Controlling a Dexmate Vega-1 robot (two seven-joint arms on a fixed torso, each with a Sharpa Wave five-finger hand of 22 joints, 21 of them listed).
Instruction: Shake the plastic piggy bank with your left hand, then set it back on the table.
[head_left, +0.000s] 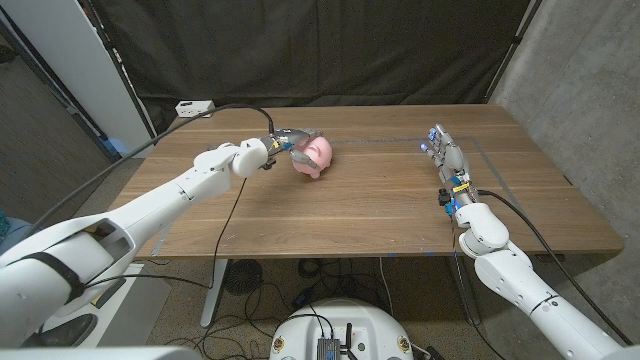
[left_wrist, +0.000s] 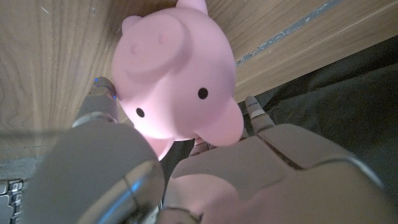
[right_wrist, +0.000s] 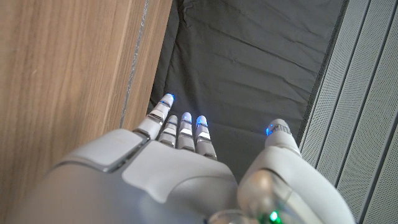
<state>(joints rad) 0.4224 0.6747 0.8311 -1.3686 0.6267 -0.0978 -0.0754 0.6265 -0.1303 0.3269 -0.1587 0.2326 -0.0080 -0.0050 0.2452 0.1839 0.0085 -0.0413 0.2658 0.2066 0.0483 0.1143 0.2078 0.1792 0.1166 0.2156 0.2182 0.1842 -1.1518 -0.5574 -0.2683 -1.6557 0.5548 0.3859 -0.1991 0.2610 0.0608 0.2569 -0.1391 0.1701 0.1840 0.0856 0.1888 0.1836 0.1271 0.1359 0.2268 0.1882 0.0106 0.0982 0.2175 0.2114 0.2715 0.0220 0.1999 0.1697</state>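
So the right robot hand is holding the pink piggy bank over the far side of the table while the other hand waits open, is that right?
Not quite: it is the left robot hand that is open around the pink piggy bank, not yet holding it, as the head view shows. The right robot hand is waiting open too. The rest stands: the bank is toward the far side of the table.
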